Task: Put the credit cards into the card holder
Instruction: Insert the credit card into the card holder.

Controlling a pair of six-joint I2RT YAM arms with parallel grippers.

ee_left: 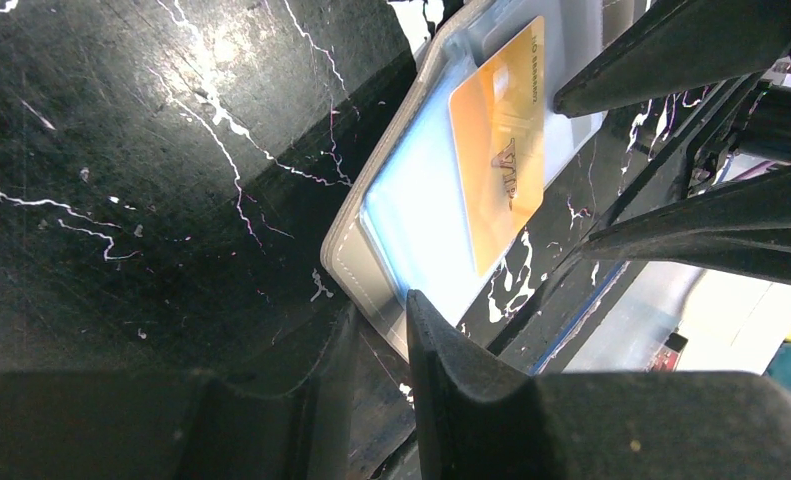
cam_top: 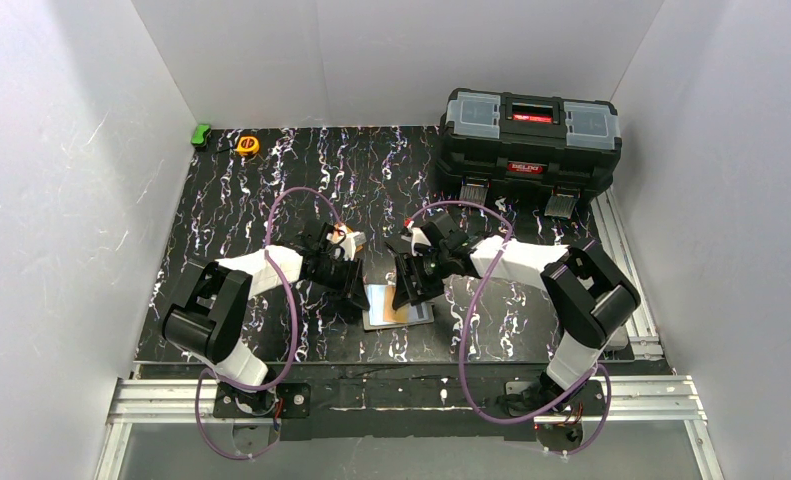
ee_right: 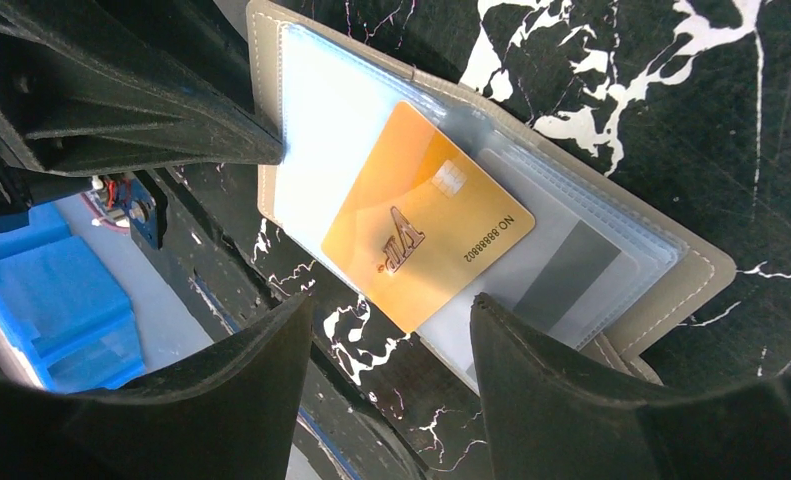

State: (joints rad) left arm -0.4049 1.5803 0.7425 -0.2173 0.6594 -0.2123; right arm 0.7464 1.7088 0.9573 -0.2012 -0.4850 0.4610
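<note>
Right claw (ee_right: 391, 310) straddles credit card (ee_right: 426, 225) corner at card holder (ee_right: 693, 265) edge.

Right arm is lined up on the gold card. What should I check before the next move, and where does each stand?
1. card holder lying open, clear pockets facing up: ok.
2. gold VIP card seated square in a pocket: not ok. It lies skewed, with one corner overhanging the holder's edge.
3. right gripper open, its fingers apart just below that overhanging corner: ok.
4. left gripper pinning the holder: cannot tell. Its fingertips meet the holder's edge, but the grip is hidden.
5. grey-striped card inside its clear pocket: ok.
</note>
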